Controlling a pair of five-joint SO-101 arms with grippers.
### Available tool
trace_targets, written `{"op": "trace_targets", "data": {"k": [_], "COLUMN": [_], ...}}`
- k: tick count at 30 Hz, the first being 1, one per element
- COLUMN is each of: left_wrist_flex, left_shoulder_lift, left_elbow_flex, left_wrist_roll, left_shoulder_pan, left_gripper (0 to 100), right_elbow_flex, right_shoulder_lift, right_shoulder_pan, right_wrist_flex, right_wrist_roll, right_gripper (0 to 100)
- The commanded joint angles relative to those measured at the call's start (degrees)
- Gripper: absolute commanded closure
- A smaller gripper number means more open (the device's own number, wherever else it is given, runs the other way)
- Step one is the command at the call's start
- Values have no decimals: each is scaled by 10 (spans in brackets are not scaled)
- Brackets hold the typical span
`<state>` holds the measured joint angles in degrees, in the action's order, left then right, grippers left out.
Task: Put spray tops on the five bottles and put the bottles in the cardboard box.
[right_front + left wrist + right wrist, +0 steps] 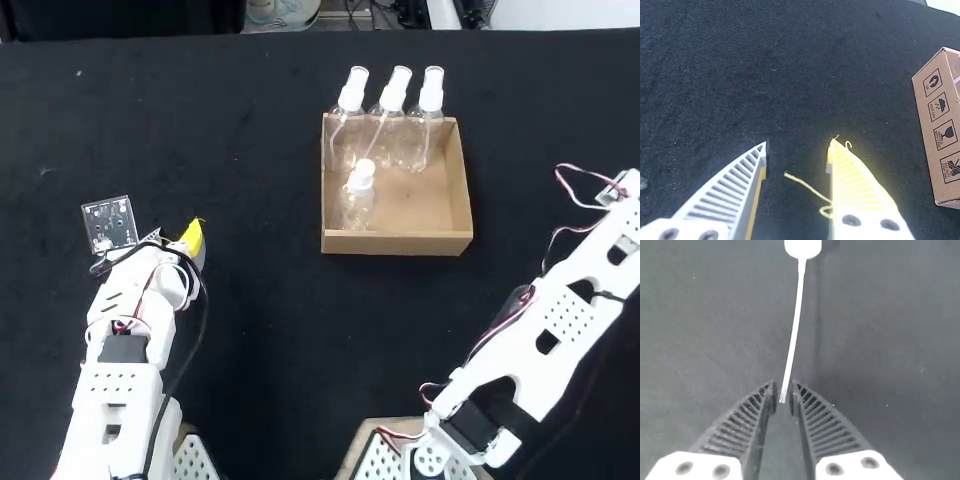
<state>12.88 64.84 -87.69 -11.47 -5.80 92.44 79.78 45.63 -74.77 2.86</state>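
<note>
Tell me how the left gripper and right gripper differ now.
The left gripper is open and empty; the right gripper is shut on the thin tube of a spray top. The left gripper has one yellow finger and one white; the right gripper's fingers are both dark. Both are over the black table.

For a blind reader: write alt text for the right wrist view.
The right gripper is shut on the end of a spray top, pinching its thin white tube between black fingers. The top's white head is at the tube's far end, against black cloth.
</note>
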Motion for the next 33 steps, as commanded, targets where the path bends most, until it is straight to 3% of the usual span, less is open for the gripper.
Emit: {"op": "trace_targets", "data": {"k": [1, 4, 10, 23, 27, 29, 31, 33], "left_wrist_flex": [-14, -14, -14, -13, -13, -13, -13, -13], "left_shoulder_lift": [9, 9, 9, 9, 9, 9, 9, 9], "left_elbow_flex": [8, 8, 8, 1, 1, 1, 1, 1], "left_wrist_roll": [2, 2, 2, 2, 2, 2, 2, 2], "left_shoulder_pan": [-6, -6, -4, -1, -1, -1, -1, -1], "left_gripper": [809, 809, 809, 809, 809, 809, 809, 809], "right_elbow_flex": [32, 25, 4, -77, -122, -124, -104, -78], "right_shoulder_lift": [-71, -66, 7, 93, 95, 93, 92, 93], "right_shoulder_pan": [11, 8, 7, 11, 11, 12, 18, 24], "right_wrist_flex": [15, 105, 334, 548, 570, 555, 530, 499], "right_wrist_roll": [6, 4, 5, 5, 4, 4, 5, 6], "right_gripper": [982, 959, 811, 797, 802, 869, 998, 969]}}
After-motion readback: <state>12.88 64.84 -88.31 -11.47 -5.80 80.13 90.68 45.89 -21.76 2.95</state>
